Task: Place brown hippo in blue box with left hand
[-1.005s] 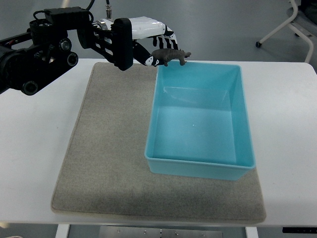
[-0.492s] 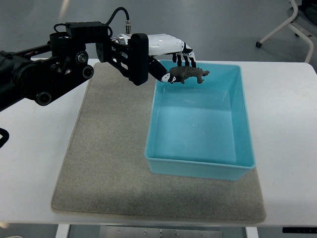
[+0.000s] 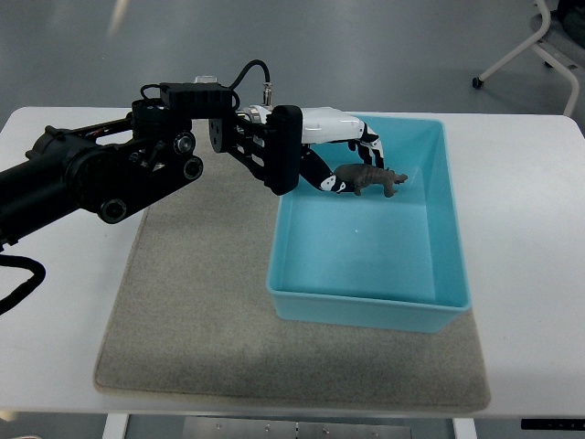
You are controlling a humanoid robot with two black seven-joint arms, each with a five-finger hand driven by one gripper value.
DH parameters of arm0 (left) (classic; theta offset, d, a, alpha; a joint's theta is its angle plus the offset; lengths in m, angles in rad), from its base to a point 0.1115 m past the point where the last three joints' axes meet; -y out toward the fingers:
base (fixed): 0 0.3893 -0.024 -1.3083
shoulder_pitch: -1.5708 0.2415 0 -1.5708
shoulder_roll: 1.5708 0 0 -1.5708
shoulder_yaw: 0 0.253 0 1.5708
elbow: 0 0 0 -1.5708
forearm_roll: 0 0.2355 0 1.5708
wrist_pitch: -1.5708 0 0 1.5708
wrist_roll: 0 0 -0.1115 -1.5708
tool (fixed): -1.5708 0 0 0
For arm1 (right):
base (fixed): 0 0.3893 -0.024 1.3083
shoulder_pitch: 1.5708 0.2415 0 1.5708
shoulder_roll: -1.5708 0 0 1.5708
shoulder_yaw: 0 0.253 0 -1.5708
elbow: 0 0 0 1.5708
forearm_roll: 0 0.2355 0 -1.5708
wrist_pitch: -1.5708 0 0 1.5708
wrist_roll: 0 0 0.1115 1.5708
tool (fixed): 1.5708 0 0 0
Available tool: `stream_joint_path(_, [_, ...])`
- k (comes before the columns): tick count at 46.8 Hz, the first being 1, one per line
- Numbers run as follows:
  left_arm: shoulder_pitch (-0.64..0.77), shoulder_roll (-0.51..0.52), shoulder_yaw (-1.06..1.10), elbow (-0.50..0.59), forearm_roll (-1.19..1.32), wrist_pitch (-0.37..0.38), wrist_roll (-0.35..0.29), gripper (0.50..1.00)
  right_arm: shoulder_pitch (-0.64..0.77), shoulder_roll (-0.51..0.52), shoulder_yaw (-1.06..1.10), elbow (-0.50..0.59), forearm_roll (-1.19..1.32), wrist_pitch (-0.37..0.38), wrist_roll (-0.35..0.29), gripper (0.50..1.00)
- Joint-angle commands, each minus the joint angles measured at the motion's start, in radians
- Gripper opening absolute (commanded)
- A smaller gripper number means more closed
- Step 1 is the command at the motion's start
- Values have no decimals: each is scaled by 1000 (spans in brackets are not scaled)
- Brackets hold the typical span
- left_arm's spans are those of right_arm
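Currently: white tabletop [image 3: 530, 229] with a grey-beige mat [image 3: 192, 311] covering most of the middle. Floor beyond the far edge is grey; a white chair base with castors [image 3: 535, 41] shows at top right.

Blue box [image 3: 370, 224] sits on the right part of the mat, open top, long axis running near-to-far in the view. Its near right corner reaches almost to the mat's right edge. Interior looks bare apart from what hangs over it.

Left arm [image 3: 101, 178] comes in from the picture's left edge, black links and joints, with a cable looped above the wrist. Left hand [image 3: 352, 165] is white with black segments and reaches over the box's far left corner. Fingers [image 3: 370, 146] are curled round the brown hippo [image 3: 370, 178], gripping it from the rear and top.

Hippo is inside the box outline, in the far half, about midway between the left and right walls. It appears held above the box floor, not resting on it; contact with the floor cannot be confirmed from this steep view. Long axis runs roughly left-right across the picture, across the box's short side. Head end points right and slightly toward the near side; rear end sits against the hand. Legs point down.

Right arm not in view.
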Motion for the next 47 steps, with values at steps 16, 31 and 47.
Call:
stream_joint_path(16, [6,-2,1,3,-56,-6,0,919,0,0,0,0,0,0,0,936])
stream_joint_path(31, [0,-1,-1,30,-60,6,0,921,0,0,0,0,0,0,0,936])
stream_joint_path(47, [-2,12,-16,104,-128,11,-2,934,0,0,0,0,0,0,0,936])
